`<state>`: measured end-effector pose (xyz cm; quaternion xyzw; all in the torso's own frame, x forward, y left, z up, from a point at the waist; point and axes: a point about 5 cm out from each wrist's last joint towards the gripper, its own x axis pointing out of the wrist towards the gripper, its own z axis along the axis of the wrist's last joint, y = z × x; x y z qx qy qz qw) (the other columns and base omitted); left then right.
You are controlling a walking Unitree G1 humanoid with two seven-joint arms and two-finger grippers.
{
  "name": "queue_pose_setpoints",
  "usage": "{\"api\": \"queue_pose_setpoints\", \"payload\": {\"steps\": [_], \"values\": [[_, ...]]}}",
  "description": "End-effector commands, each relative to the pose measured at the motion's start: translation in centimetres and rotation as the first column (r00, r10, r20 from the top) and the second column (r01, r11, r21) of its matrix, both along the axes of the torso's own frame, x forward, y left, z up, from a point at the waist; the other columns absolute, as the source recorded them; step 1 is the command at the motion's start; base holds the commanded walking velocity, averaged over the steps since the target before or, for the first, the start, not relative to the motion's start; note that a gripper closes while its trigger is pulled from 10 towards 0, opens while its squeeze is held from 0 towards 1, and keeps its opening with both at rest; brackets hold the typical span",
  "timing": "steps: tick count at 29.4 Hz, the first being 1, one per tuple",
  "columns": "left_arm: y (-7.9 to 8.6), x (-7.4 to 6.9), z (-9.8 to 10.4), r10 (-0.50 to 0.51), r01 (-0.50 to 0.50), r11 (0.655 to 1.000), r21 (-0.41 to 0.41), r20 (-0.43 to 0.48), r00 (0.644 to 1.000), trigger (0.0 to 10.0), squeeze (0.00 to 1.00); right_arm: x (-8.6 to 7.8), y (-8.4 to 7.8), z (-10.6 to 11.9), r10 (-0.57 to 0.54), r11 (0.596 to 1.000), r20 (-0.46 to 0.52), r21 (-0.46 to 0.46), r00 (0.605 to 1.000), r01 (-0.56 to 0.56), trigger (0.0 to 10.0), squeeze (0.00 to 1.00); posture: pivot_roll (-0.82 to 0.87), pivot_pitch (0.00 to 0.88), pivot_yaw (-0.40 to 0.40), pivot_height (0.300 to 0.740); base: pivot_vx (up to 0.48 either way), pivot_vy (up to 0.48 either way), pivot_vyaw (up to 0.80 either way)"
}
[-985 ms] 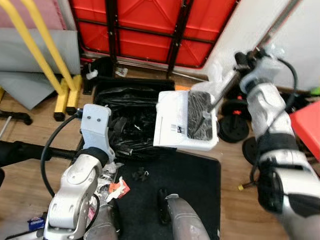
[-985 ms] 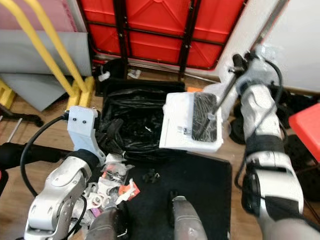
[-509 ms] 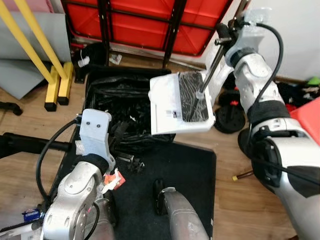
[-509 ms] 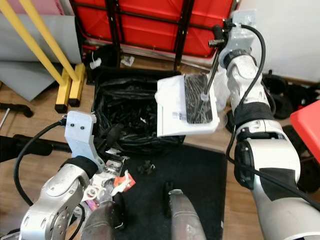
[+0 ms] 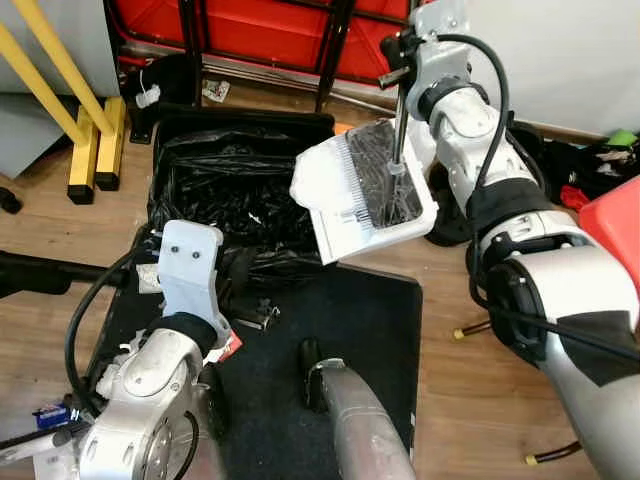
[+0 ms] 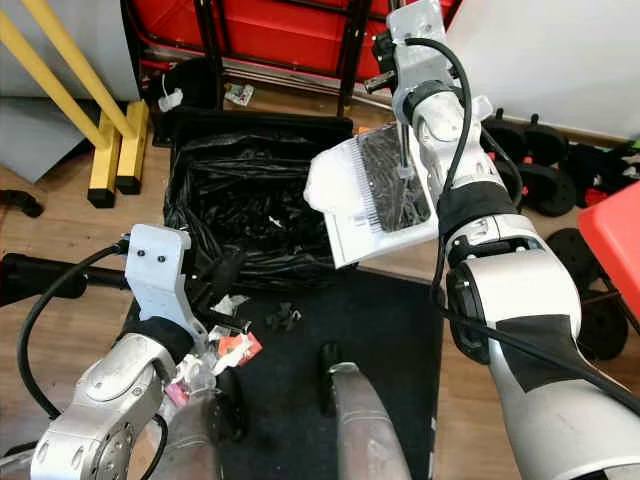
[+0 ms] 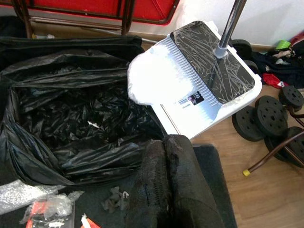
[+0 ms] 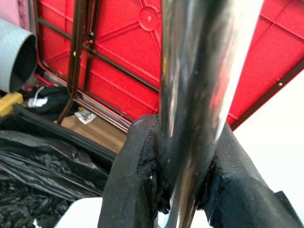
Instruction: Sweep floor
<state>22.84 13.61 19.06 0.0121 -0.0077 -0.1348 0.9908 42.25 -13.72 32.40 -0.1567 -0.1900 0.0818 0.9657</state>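
Note:
A white dustpan (image 5: 352, 200) with a dark, film-covered inside hangs tilted over the right rim of a bin lined with a black bag (image 5: 220, 185). Its comb edge points toward the bag. Its metal pole (image 5: 397, 120) rises to my right gripper (image 5: 396, 62), which is shut on it; the black fingers (image 8: 130, 190) clamp the pole in the right wrist view. My left gripper (image 7: 166, 190) is shut with nothing seen between its fingers, high over the black mat (image 5: 360, 320) in front of the bin. Wrappers (image 6: 235, 348) and a dark scrap (image 6: 283, 317) lie on the mat.
A red folded table (image 5: 260, 25) leans behind the bin, and a yellow stand (image 5: 85, 130) stands at its left. Weight plates (image 7: 268, 114) and a red object (image 5: 618, 225) lie to the right. A black bar (image 5: 45, 270) crosses the floor at left. My legs (image 5: 350, 425) stand on the mat.
The camera has shifted. My right arm has swung left with the pole, and the dustpan has turned and tipped toward the bag. The left arm stays high.

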Motion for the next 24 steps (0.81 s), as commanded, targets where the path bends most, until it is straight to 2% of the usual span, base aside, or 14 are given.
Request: {"api": "queue_pose_setpoints", "payload": {"steps": [1, 3, 4, 16, 20, 22, 24], "values": [[-0.1, -0.5, -0.3, 0.015, -0.016, 1.000, -0.015, -0.025, 1.000, 10.0, 0.00, -0.4, -0.2, 2.2, -0.015, 1.000, 0.104, 0.006, 0.995, 0.014, 10.0, 0.00, -0.10, 0.461, -0.237, 0.740, 0.000, 0.000, 0.00], [-0.1, -0.5, -0.3, 0.016, -0.016, 1.000, -0.015, -0.026, 1.000, 10.0, 0.00, -0.4, -0.2, 2.3, -0.011, 1.000, 0.106, 0.026, 0.994, 0.008, 10.0, 0.00, -0.11, 0.462, -0.237, 0.740, 0.000, 0.000, 0.00], [-0.1, -0.5, -0.2, 0.017, -0.017, 1.000, -0.014, -0.027, 0.999, 10.0, 0.00, -0.4, -0.2, 2.7, -0.005, 0.998, 0.113, 0.069, 0.994, -0.002, 10.0, 0.00, -0.11, 0.462, -0.238, 0.740, 0.000, 0.000, 0.00], [-0.2, -0.4, -0.2, 0.019, -0.019, 1.000, -0.013, -0.033, 0.999, 10.0, 0.00, -0.5, 0.0, 3.3, 0.053, 0.978, 0.122, 0.197, 0.991, -0.076, 10.0, 0.00, -0.11, 0.463, -0.240, 0.740, 0.000, 0.000, 0.00], [-0.2, -0.4, -0.1, 0.020, -0.020, 1.000, -0.013, -0.035, 0.999, 10.0, 0.00, -0.5, 0.6, 3.0, 0.097, 0.977, 0.111, 0.177, 0.989, -0.116, 10.0, 0.00, -0.11, 0.462, -0.240, 0.740, 0.000, 0.000, 0.00], [-0.2, -0.4, -0.1, 0.019, -0.020, 1.000, -0.013, -0.035, 0.999, 10.0, 0.00, -0.4, 0.8, 2.7, 0.074, 0.989, 0.105, 0.120, 0.992, -0.086, 10.0, 0.00, -0.11, 0.462, -0.240, 0.740, 0.000, 0.000, 0.00], [-0.2, -0.4, -0.2, 0.019, -0.020, 1.000, -0.013, -0.035, 0.999, 10.0, 0.00, -0.4, 0.8, 2.6, 0.065, 0.992, 0.104, 0.104, 0.992, -0.076, 10.0, 0.00, -0.11, 0.462, -0.240, 0.740, 0.000, 0.000, 0.00]]}}
